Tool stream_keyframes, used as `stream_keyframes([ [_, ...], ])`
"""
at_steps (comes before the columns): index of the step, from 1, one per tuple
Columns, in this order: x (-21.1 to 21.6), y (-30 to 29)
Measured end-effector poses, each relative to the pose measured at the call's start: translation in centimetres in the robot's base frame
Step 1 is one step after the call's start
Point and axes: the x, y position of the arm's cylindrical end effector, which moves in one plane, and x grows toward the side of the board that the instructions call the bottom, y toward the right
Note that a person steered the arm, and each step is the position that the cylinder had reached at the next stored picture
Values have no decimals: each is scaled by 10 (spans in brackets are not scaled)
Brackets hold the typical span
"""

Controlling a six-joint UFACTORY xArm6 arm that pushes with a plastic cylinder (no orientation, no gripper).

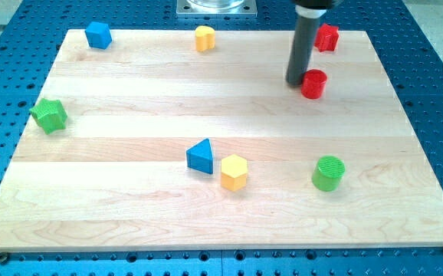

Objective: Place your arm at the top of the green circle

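The green circle (328, 172) is a short green cylinder at the lower right of the wooden board (129, 199). My tip (296, 83) is the lower end of the dark rod in the upper right part of the board. It stands well above the green circle in the view and slightly to its left. It is just left of a red cylinder (313, 83), very close to it or touching; I cannot tell which.
A red block (327, 37) sits near the top right edge. A yellow block (205, 37) and a blue block (98, 34) sit along the top. A green star (49, 115) is at the left edge. A blue triangle (201, 156) and a yellow hexagon (234, 172) lie mid-bottom.
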Motion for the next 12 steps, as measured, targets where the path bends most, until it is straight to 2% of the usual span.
stream_keyframes([
  [1,22,40],
  [2,58,53],
  [3,48,54],
  [4,36,115],
  [5,54,194],
  [8,92,171],
  [12,105,150],
])
